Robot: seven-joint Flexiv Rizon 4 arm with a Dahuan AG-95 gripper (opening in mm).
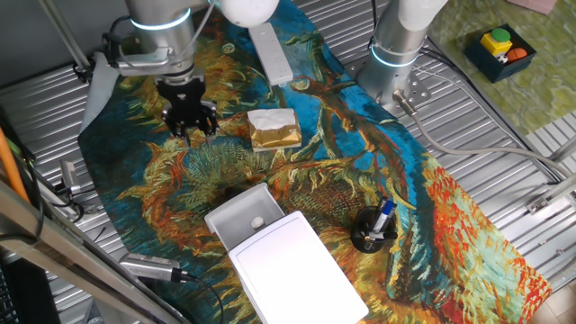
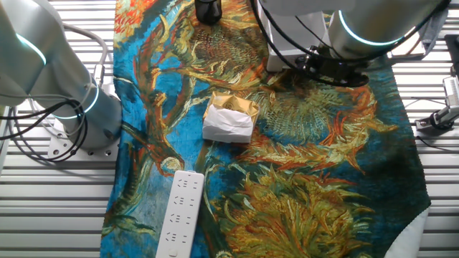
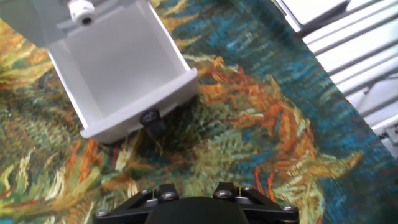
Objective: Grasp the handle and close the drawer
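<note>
In the hand view, the gripper's body fills the bottom edge of the frame; its fingertips are out of sight there, so I cannot tell how far the jaws stand apart, and nothing shows between them. Just above, the small dark handle sits on the front wall of the drawer, which stands pulled out and empty at the upper left. The handle is not yet grasped and the drawer is not yet pushed in, so by my judgement the whole task is left. Only one fixed view shows the white box at lower centre with the drawer out of it, and the gripper hanging well apart at upper left, its fingers seemingly close together.
</note>
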